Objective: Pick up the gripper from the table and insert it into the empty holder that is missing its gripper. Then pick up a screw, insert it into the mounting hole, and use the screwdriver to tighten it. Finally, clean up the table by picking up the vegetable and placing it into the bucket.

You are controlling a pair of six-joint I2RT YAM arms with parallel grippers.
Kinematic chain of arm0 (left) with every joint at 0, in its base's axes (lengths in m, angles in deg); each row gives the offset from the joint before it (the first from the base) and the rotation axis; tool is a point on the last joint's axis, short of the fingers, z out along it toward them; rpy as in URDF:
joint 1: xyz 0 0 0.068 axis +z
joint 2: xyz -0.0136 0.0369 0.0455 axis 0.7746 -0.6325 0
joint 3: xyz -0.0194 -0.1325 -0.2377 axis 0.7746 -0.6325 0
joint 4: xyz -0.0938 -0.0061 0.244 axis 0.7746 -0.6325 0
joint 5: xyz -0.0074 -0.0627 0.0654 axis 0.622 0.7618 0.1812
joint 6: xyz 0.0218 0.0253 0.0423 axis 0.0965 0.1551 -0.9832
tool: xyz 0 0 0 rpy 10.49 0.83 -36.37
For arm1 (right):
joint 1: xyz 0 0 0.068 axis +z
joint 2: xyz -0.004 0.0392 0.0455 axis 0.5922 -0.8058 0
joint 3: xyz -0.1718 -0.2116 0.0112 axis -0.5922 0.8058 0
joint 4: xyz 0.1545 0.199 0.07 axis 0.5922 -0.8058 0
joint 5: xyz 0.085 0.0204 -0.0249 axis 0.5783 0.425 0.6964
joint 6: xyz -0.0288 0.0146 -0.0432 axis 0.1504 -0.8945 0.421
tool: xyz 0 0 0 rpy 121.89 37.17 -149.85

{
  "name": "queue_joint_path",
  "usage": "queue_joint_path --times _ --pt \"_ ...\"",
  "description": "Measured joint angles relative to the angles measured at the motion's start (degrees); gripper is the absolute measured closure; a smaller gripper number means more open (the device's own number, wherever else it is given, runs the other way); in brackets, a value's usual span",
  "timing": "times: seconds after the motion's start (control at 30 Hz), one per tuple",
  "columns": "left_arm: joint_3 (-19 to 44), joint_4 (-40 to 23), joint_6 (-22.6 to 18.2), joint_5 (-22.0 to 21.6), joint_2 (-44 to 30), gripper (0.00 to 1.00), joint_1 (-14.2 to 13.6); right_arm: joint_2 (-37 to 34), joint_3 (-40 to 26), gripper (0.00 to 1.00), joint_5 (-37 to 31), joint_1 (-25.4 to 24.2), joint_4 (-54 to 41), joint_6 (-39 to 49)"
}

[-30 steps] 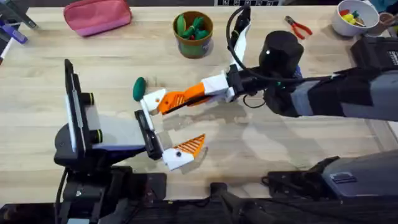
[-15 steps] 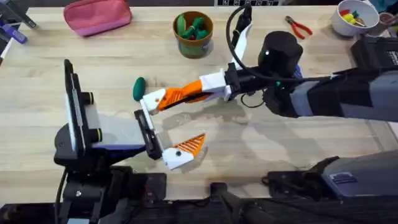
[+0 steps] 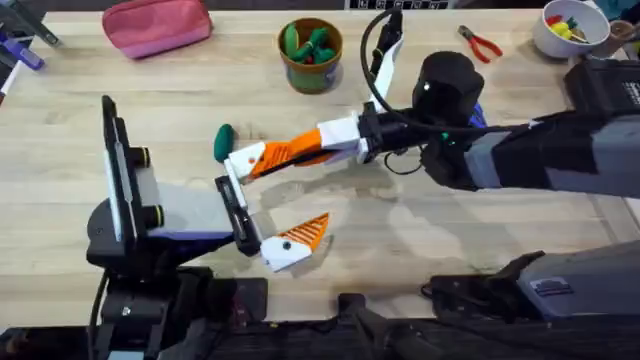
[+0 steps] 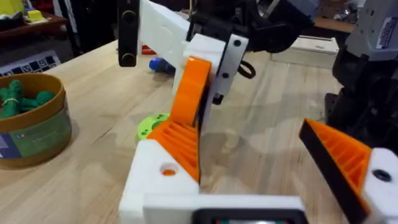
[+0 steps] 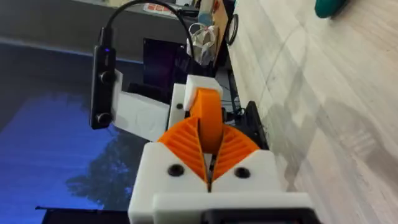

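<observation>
The gripper is clamped between the right gripper pads, pressed against the holder. The left gripper is spread wide, and the vegetable lies just beyond the holder.

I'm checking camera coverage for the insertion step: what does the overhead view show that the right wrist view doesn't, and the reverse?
Overhead alone: the bucket, pink pouch, red-handled pliers, white bowl and the left gripper, open. Right wrist alone: a close look at the right gripper shut on the gripper, pressed against the holder. Both: the vegetable on the table, and that grasp.
</observation>
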Motion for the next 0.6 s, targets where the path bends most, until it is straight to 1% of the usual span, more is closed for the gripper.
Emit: queue_joint_path --times 0.6 --pt "0.0 0.0 0.2 0.0 0.0 0.014 0.0 0.0 -0.2 0.997 -1.5 1.8 -0.1 0.0"
